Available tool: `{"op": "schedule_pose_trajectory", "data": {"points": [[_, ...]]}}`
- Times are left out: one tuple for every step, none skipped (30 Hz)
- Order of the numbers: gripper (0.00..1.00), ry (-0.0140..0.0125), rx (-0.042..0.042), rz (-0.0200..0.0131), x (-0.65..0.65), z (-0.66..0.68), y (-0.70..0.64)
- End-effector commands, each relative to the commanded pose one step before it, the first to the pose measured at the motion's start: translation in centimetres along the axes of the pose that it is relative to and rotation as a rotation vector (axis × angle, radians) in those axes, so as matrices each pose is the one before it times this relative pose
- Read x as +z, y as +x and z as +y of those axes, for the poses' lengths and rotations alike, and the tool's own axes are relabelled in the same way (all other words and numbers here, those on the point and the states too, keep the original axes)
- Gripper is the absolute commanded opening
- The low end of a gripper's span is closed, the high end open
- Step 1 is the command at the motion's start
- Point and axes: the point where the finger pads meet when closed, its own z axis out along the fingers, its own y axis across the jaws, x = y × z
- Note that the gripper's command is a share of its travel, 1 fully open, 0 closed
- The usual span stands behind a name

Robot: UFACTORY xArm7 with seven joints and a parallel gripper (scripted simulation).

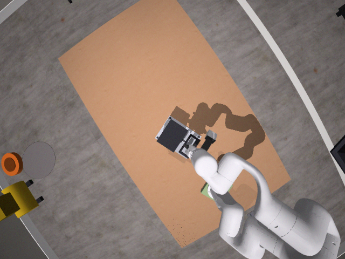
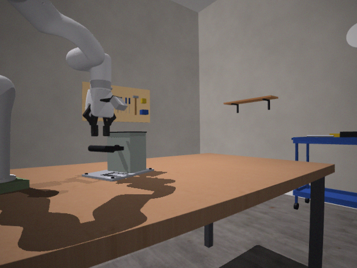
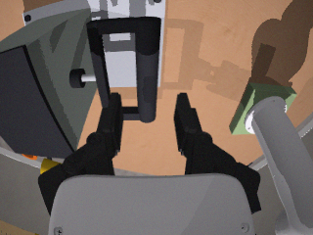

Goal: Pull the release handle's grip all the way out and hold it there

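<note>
The grey-green housing (image 2: 126,152) (image 1: 172,134) (image 3: 33,101) stands on a light base plate (image 2: 97,175) on the wooden table (image 2: 216,173). The release handle's black grip (image 2: 99,148) (image 3: 149,66) sticks out level from the housing's front, over the plate. My gripper (image 2: 100,133) (image 3: 149,105) (image 1: 191,146) points straight down, right above the grip. Its two black fingers stand apart, one on each side of the bar's line, with a small gap of air below the tips. The gripper is open and holds nothing.
The arm's green base pad (image 2: 14,184) (image 1: 205,190) (image 3: 261,108) sits on the table near the housing. A blue cart (image 2: 322,140) and a wall shelf (image 2: 250,100) stand off to the right, away from the table. A pegboard with tools (image 2: 135,105) hangs behind.
</note>
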Motion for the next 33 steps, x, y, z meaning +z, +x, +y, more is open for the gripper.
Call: {"op": "schedule_pose_trajectory", "data": {"points": [[0.51, 0.00246, -0.00001, 0.00120, 0.508, -0.108, 0.042], [0.51, 0.00000, 0.00000, 0.00000, 0.147, -0.001, 0.000], [0.51, 0.00000, 0.00000, 0.00000, 0.144, -0.002, 0.000], [0.51, 0.00000, 0.00000, 0.00000, 0.141, -0.001, 0.000], [0.51, 0.00001, 0.00000, 0.00000, 0.138, 0.000, 0.000], [0.51, -0.00001, 0.00000, 0.00000, 0.133, -0.002, 0.000], [0.51, 0.00000, 0.00000, 0.00000, 0.128, -0.001, 0.000], [0.51, 0.00000, 0.00000, 0.00000, 0.123, -0.001, 0.000], [0.51, 0.00000, 0.00000, 0.00000, 0.117, 0.000, 0.000], [0.51, 0.00000, 0.00000, 0.00000, 0.110, -0.002, 0.000], [0.51, 0.00000, 0.00000, 0.00000, 0.000, 0.000, 0.000], [0.51, 0.00000, 0.00000, 0.00000, 0.000, 0.000, 0.000], [0.51, 0.00000, 0.00000, 0.00000, 0.104, -0.001, 0.000], [0.51, 0.00000, 0.00000, 0.00000, 0.098, -0.001, 0.000], [0.51, 0.00000, 0.00000, 0.00000, 0.091, 0.000, 0.000], [0.51, 0.00000, 0.00000, 0.00000, 0.083, 0.000, 0.000], [0.51, 0.00000, 0.00000, 0.00000, 0.076, -0.001, 0.000], [0.51, 0.00000, 0.00000, 0.00000, 0.069, -0.001, 0.000], [0.51, 0.00000, 0.00000, 0.00000, 0.061, -0.001, 0.000], [0.51, 0.00000, 0.00000, 0.00000, 0.054, 0.000, 0.000], [0.51, 0.00000, 0.00000, 0.00000, 0.047, 0.000, 0.000], [0.51, 0.00000, 0.00000, 0.00000, 0.040, 0.000, 0.000], [0.51, 0.00000, 0.00000, 0.00000, 0.033, 0.000, 0.000], [0.51, 0.00000, 0.00000, 0.00000, 0.027, 0.000, 0.000], [0.51, 0.00000, 0.00000, 0.00000, 0.021, 0.000, 0.000], [0.51, 0.00000, 0.00000, 0.00000, 0.016, 0.000, 0.000], [0.51, 0.00000, 0.00000, 0.00000, 0.011, 0.000, 0.000], [0.51, 0.00000, 0.00000, 0.00000, 0.000, 0.000, 0.000], [0.51, 0.00000, 0.00000, 0.00000, 0.000, 0.000, 0.000], [0.51, 0.00000, 0.00000, 0.00000, 0.007, 0.000, 0.000], [0.51, 0.00000, 0.00000, 0.00000, 0.004, 0.000, 0.000], [0.51, 0.00000, 0.00000, 0.00000, 0.001, 0.000, 0.000], [0.51, 0.00000, 0.00000, 0.00000, 0.000, 0.000, 0.000]]}}
